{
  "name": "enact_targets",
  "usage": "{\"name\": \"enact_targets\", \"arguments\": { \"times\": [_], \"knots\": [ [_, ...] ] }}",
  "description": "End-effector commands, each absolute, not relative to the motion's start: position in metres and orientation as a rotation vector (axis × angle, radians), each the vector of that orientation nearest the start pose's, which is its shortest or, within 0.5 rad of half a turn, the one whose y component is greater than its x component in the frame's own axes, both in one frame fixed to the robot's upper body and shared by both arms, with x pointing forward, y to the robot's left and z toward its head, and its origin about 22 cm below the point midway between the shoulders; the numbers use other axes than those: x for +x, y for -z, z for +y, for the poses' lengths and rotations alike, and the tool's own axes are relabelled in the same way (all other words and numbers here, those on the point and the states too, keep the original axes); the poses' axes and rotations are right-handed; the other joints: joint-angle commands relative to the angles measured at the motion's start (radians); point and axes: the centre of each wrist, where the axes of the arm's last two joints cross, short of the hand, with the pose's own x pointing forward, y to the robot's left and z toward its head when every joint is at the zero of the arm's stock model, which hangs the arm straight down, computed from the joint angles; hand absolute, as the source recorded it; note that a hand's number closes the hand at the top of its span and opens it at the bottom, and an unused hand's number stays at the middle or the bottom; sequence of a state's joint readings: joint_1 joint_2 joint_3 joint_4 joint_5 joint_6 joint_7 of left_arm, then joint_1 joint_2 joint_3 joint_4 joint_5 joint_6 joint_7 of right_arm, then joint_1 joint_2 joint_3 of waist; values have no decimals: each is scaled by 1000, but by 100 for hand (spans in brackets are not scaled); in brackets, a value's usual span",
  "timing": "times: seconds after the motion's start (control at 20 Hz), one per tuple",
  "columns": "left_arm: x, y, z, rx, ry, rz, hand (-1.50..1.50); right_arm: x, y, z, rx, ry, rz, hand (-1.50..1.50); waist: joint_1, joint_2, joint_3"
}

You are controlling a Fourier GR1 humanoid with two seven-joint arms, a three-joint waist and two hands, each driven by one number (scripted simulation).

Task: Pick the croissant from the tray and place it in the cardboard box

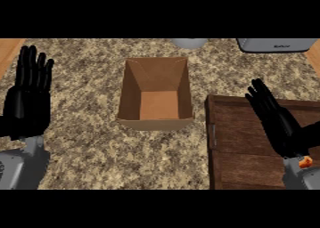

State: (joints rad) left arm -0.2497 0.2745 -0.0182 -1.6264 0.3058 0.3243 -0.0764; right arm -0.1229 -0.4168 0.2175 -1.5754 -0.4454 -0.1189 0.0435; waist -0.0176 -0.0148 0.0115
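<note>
Black fingers (262, 95) of the right hand (275, 120) stretch straight and flat above the dark wooden tray (238, 147), curled round nothing. The hand hangs over the tray, pointing away from the robot. Just below its wrist a small orange-brown scrap (305, 161) peeps out; that may be an edge of the croissant, but the hand and forearm hide nearly all of it, so I cannot say for sure. Nothing else of the pastry shows on the bare tray floor.

The left hand (29, 95) rests open at the view's left edge, fingers up.

The cardboard box (155, 95) stands open-topped on the speckled stone counter (83, 147), just left of the tray and apart from it, with nothing visible inside.

A croissant should be light, soft and flaky, quick to crush or shed crumbs. My judgement is that it wants taking across its thick middle, fingers on one side and thumb on the other, closing only until it lifts, and never by the thin, brittle tips.

At the far edge sit a grey round object (188, 42) and a grey appliance (275, 44).
</note>
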Motion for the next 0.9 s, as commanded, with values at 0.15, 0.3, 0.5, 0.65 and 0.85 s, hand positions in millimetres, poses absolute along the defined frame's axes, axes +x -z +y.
{"name": "enact_targets", "arguments": {
  "times": [0.15,0.3,0.5,0.65,0.85],
  "knots": [
    [269,-47,324,492,40,-1612,0,251,-54,-334,125,-283,-1435,-150,6,23,-8],
    [265,-37,325,497,87,-1548,0,267,-118,-329,-126,-843,-1515,-150,71,3,-40],
    [248,-15,362,643,161,-1376,0,222,-55,-390,-68,-924,-1311,-150,-11,27,-5],
    [247,-9,361,633,195,-1370,0,215,-51,-448,52,-641,-1501,-150,0,24,-6],
    [249,-5,359,631,201,-1364,0,202,-50,-494,119,-729,-1554,-150,21,21,-6]
  ]
}}
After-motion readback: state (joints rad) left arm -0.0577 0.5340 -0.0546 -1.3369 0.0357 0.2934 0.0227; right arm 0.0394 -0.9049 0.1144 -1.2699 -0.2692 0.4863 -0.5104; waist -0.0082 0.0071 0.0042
